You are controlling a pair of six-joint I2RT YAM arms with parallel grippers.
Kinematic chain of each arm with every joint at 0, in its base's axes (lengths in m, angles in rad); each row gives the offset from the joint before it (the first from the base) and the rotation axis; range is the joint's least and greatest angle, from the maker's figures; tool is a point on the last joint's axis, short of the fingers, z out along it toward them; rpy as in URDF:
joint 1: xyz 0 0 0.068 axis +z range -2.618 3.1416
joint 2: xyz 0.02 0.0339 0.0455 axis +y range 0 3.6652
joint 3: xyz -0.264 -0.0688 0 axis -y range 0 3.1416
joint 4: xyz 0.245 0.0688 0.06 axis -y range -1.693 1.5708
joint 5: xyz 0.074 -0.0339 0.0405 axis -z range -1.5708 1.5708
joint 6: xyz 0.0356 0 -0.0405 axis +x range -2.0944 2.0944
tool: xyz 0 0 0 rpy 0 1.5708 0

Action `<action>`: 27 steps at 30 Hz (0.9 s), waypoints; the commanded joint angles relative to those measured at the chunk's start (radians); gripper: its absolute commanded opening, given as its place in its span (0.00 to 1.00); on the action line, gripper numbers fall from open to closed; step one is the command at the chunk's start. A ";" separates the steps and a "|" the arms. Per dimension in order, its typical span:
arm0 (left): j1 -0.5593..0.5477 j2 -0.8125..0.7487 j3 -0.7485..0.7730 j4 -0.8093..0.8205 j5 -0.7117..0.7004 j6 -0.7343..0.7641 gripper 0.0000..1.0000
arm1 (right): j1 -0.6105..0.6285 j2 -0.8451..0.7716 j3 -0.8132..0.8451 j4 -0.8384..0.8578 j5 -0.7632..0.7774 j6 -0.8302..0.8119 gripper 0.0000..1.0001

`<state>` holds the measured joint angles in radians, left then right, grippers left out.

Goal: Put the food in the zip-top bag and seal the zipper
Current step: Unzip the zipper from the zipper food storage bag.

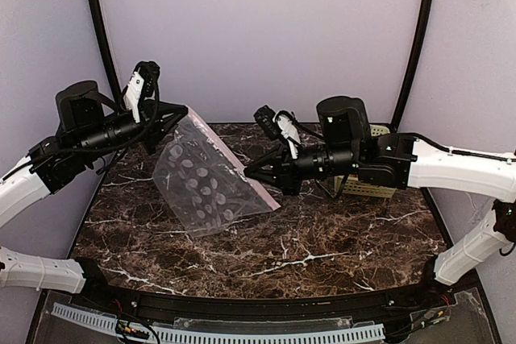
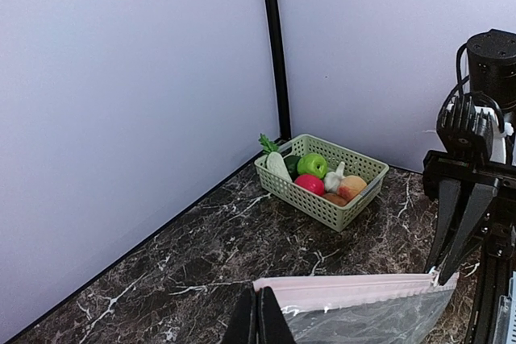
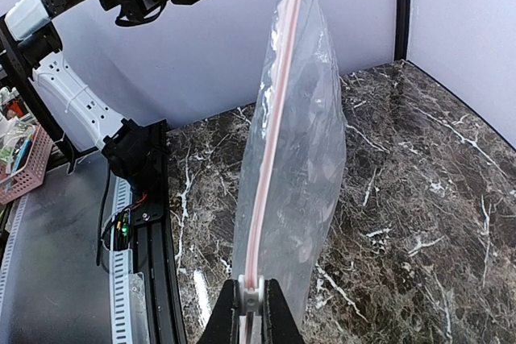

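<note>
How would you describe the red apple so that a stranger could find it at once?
Look on the dark marble table for the pale green lattice basket near the black corner post. The red apple lies inside it, against the near wall, just in front of the green apple. It alone is deep red.

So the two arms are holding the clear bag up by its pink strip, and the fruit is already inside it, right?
Only the last part is wrong. The bag is held up by its pink strip, but it looks empty. The fruit sits in the green basket, as the left wrist view shows.
</note>
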<state>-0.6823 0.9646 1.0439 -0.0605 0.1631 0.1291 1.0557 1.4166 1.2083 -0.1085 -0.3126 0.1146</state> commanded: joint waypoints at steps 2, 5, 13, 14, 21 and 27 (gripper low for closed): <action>0.023 -0.019 0.005 0.016 -0.050 0.013 0.01 | -0.008 0.012 -0.006 -0.044 0.001 0.019 0.00; 0.029 -0.015 0.009 0.009 -0.055 0.013 0.01 | -0.011 0.011 -0.008 -0.053 0.004 0.022 0.00; 0.039 -0.013 0.013 0.004 -0.059 0.013 0.01 | -0.015 0.006 -0.018 -0.076 0.008 0.031 0.00; 0.040 -0.013 0.014 0.004 -0.060 0.013 0.01 | -0.014 0.005 -0.019 -0.079 0.010 0.031 0.00; 0.046 -0.014 0.016 0.003 -0.061 0.011 0.01 | -0.017 0.005 -0.019 -0.119 0.014 0.036 0.00; 0.049 -0.015 0.015 0.003 -0.059 0.011 0.01 | -0.019 -0.004 -0.035 -0.149 0.022 0.050 0.00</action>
<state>-0.6502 0.9649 1.0439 -0.0624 0.1379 0.1314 1.0443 1.4166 1.2030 -0.1818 -0.2947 0.1448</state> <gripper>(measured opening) 0.010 0.058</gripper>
